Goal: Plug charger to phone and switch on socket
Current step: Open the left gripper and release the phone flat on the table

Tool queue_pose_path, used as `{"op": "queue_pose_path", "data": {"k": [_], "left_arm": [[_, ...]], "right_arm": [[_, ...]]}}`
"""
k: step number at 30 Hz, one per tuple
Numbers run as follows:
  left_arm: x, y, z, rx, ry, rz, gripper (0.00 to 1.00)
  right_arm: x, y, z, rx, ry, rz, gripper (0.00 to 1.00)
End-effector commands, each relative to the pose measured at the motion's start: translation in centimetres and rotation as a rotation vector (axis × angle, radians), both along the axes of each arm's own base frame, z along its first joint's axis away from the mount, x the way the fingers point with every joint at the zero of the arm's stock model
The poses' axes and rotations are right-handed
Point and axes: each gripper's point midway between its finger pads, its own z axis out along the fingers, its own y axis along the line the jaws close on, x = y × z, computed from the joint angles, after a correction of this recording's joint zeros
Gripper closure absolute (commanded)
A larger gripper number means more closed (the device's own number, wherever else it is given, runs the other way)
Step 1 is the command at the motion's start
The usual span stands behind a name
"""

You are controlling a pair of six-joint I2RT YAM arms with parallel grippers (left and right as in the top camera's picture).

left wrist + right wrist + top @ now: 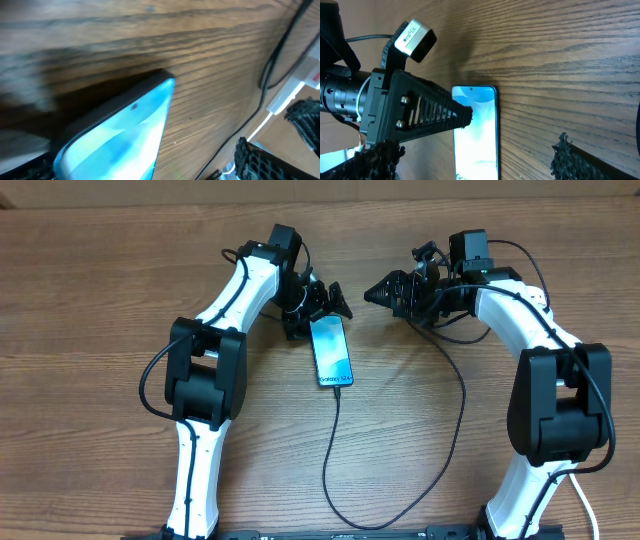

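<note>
Phone (332, 352) just beside left claw (328, 305) (contact unclear)

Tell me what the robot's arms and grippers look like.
Both the left arm and right arm have white curved links between bulky black joint housings, with thin black cables alongside. The left gripper and right gripper are black with lattice-patterned fingers.
</note>
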Motion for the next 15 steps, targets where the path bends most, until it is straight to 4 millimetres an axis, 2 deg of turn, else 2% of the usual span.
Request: {"op": "queue_pose_path", "data": {"k": [1,7,15], "left_arm": [[-0.5,2.0,-3.0,0.160,0.033,0.033,0.00],[-1.0,2.9,-3.4,0.214,0.053,0.038,0.00],[-1.3,3.1,-3.4,0.223,0.054,0.013,0.00]], "right_arm": [[0.5,-0.1,0.8,-0.005,-0.034,0.002,0.00],[0.5,-0.1,0.8,-0.005,-0.034,0.001,0.00],[0.5,-0.1,0.8,-0.005,-0.034,0.001,0.00]]}}
